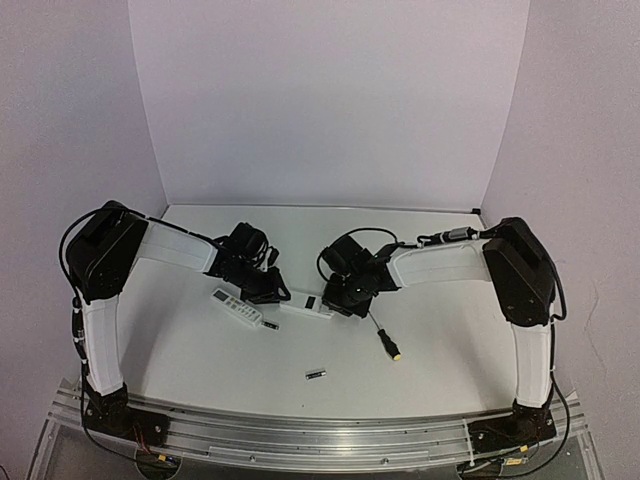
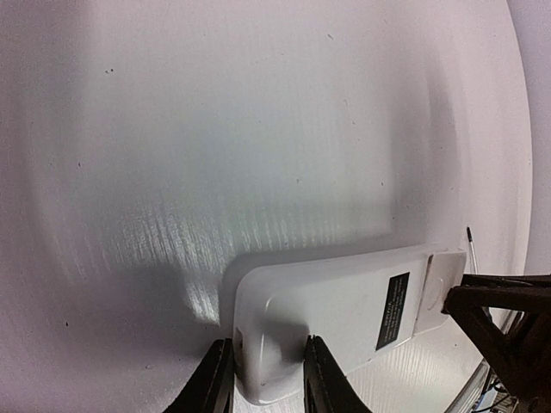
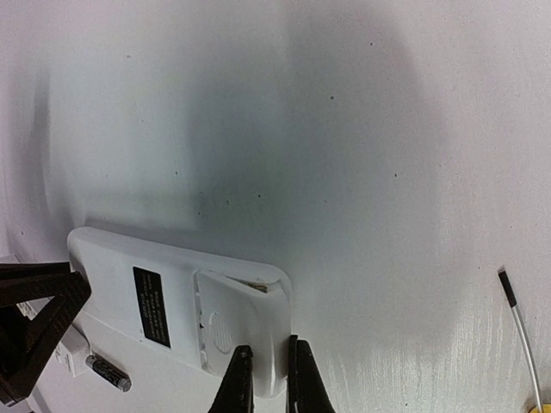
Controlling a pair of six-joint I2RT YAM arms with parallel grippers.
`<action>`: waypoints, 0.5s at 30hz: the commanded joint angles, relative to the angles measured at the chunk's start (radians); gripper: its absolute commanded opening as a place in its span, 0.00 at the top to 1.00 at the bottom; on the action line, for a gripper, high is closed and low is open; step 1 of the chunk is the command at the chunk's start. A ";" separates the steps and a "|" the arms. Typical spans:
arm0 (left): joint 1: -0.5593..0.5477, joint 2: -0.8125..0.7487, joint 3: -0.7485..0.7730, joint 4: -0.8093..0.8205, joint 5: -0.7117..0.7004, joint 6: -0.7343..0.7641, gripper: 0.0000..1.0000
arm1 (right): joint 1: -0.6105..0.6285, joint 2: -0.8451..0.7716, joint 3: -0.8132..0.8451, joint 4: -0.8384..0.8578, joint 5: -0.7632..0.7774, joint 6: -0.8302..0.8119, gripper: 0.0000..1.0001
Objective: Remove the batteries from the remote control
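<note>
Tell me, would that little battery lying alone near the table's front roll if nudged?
Probably: the battery is a round cylinder lying on its side on the smooth table, so a sideways nudge likely rolls it. It looks stiff, and thin enough to slip from a pinch.

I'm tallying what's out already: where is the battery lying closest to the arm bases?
Top view: the battery lies on the table by its near edge, roughly central, on the base side of the gripped remote, left of the screwdriver.

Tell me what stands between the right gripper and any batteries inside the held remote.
The white cover sits over the remote's compartment, right at the right gripper, hiding whatever is inside.
</note>
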 commanded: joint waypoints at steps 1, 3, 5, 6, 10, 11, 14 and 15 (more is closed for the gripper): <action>-0.021 0.082 -0.022 -0.091 -0.038 0.004 0.74 | 0.035 0.089 -0.023 -0.066 -0.118 -0.011 0.96; -0.021 0.080 -0.024 -0.090 -0.038 0.005 0.74 | 0.035 0.101 -0.011 -0.062 -0.134 -0.011 0.97; -0.021 0.080 -0.024 -0.089 -0.036 0.006 0.74 | 0.035 0.111 0.003 -0.054 -0.149 -0.027 0.99; -0.021 0.082 -0.024 -0.089 -0.034 0.007 0.74 | 0.035 0.116 0.009 -0.053 -0.160 -0.039 1.00; -0.021 0.090 -0.022 -0.089 -0.028 0.012 0.74 | 0.034 0.114 0.004 -0.053 -0.205 -0.088 1.00; -0.021 0.091 -0.022 -0.089 -0.027 0.012 0.74 | 0.034 0.111 -0.003 -0.053 -0.212 -0.094 1.00; -0.021 0.095 -0.022 -0.088 -0.024 0.012 0.74 | 0.032 0.108 -0.017 -0.053 -0.228 -0.102 1.00; -0.021 0.094 -0.022 -0.087 -0.022 0.011 0.74 | 0.032 0.108 -0.022 -0.053 -0.225 -0.094 1.00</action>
